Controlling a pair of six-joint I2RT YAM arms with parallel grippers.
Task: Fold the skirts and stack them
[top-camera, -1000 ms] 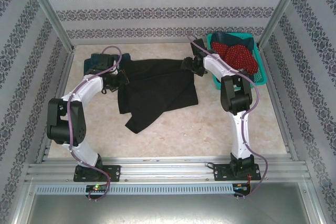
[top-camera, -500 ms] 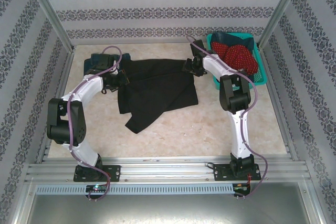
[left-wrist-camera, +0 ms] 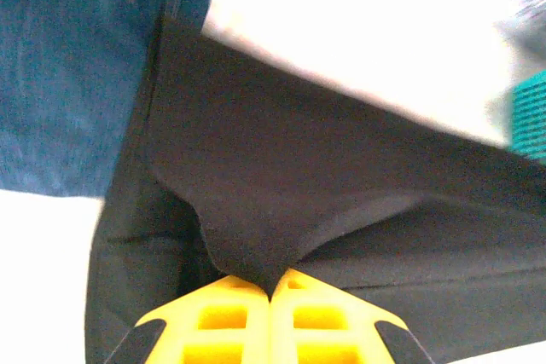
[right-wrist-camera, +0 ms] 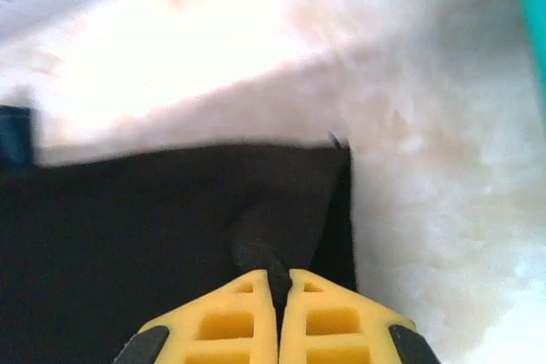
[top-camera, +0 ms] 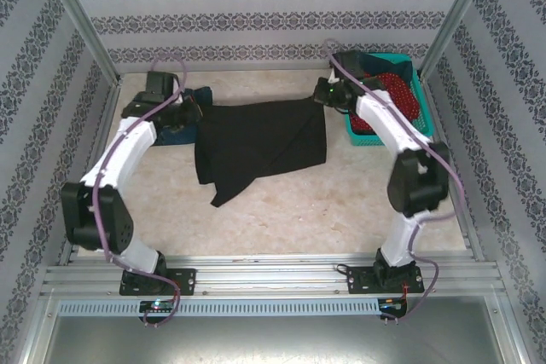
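While the left jaws and right jaws each pinch shut on an upper corner of the plain black cloth skirt (top-camera: 264,138), spread at upper centre of the pale worktop (top-camera: 341,202), both should travel level together; slack would wrinkle the fold.

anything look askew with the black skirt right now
Yes. The black skirt is lopsided: the left gripper and right gripper pinch its far corners, but its near left side trails into a crumpled point toward the arms, not a straight hem.
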